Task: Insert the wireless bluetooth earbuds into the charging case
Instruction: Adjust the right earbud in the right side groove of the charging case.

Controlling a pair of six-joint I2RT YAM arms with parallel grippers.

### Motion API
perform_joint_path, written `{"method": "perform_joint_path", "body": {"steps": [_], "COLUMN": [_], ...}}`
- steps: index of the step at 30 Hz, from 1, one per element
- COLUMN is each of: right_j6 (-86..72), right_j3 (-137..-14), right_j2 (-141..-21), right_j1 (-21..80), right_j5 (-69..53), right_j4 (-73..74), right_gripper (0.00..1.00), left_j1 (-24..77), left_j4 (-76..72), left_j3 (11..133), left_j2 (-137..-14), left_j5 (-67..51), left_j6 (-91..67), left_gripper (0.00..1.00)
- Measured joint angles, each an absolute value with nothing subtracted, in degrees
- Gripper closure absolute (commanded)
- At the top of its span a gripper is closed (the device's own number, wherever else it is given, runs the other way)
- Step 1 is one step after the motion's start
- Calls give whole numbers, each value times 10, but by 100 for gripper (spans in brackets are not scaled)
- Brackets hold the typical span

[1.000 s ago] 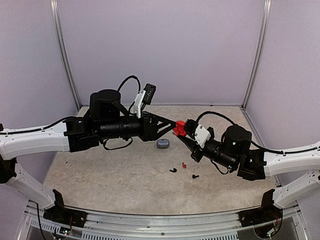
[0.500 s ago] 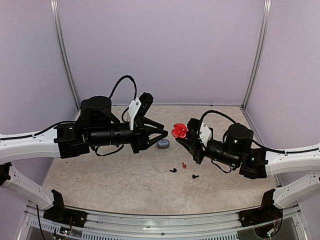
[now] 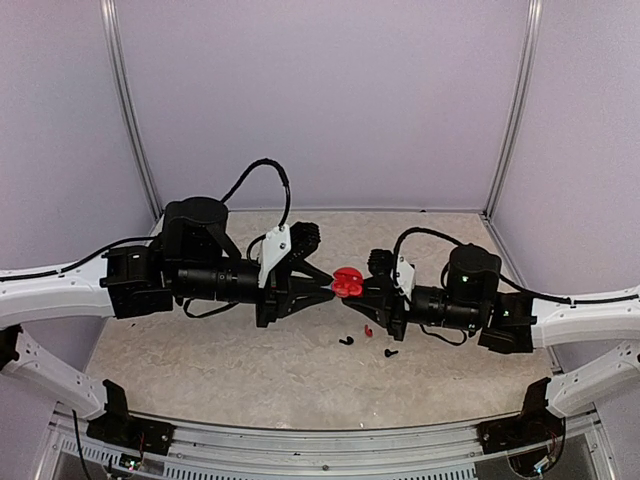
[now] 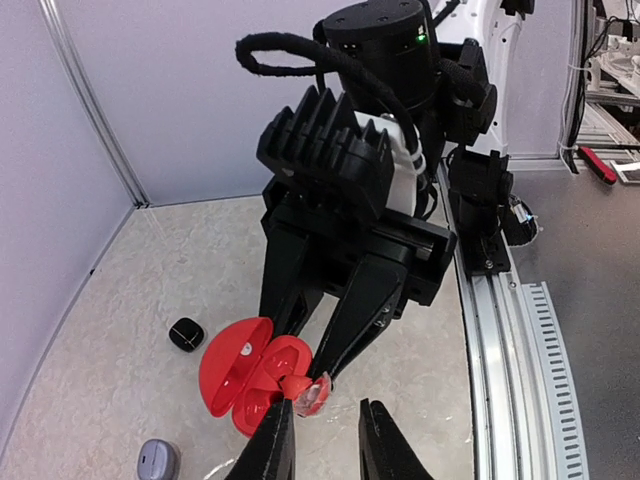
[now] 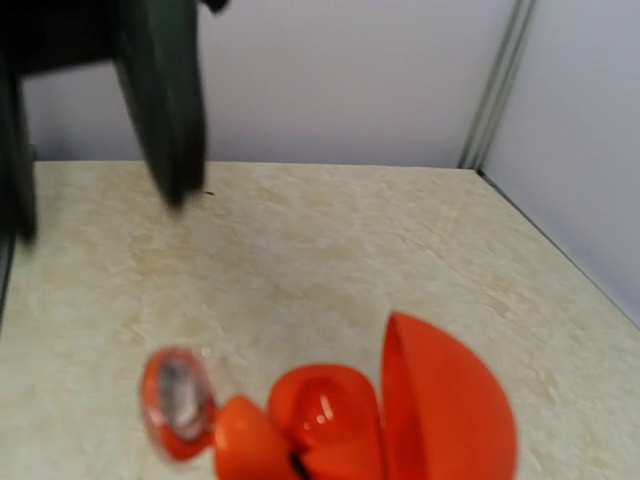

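The red charging case (image 4: 245,372) hangs open above the table, its lid swung up toward the back. My right gripper (image 4: 303,352) is shut on its base. In the top view the case (image 3: 347,282) is between the two grippers. A red earbud (image 4: 306,392) with a clear tip lies at the case's rim, just clear of the fingertips of my left gripper (image 4: 325,408). The left jaws stand apart, with floor showing between them. In the right wrist view the earbud (image 5: 182,412) sticks out to the left of the case (image 5: 440,410); that gripper's own fingers do not show.
On the table lie a red earbud (image 3: 367,329) and two black earbuds (image 3: 346,340) (image 3: 390,352). A small black case (image 4: 186,333) and a grey case (image 4: 158,462) sit on the floor to the left. Walls close in the back and both sides.
My left gripper drew back from the case, then came up to it again with narrower jaws. The right gripper brought the case slightly left and lower.
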State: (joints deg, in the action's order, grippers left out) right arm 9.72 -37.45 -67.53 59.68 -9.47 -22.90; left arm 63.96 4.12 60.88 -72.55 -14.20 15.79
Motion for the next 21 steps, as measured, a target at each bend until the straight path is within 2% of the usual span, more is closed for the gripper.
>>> {"method": "perform_joint_path", "body": {"steps": [17, 19, 21], "right_j6": [93, 93, 93], "right_j3": [-387, -387, -387], "right_j2": [-685, -685, -685], "right_j1": [595, 595, 595], "right_j5": [-135, -137, -139], "right_j4": [-214, -211, -209], "right_gripper": [99, 99, 99], "left_j1": [654, 655, 655], "left_j4": [60, 60, 60], "left_j3": [633, 633, 633], "left_j2": [-761, -762, -762], "left_j5": [-142, -136, -131], "left_j6": [183, 183, 183], "left_gripper": [85, 84, 78]}}
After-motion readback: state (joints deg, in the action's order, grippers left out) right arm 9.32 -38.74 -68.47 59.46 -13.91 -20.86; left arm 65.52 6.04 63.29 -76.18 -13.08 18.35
